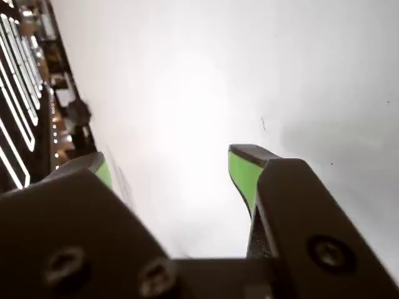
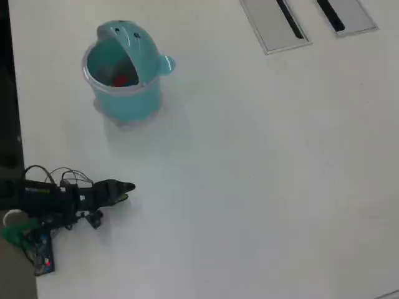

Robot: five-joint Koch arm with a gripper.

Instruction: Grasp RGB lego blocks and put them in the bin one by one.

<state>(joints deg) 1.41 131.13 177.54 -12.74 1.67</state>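
fingers: the gripper (image 1: 168, 171) is hanging spread apart, gripping nothing
bin (image 2: 124, 103): standing up-screen of the fingers overhead, a red block (image 2: 123, 80) showing inside
bench (image 2: 262, 187): showing no loose blocks

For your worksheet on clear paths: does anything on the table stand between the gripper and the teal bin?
Nothing visible does. In the overhead view only bare white table lies between the gripper and the bin. Something red already lies inside the bin.
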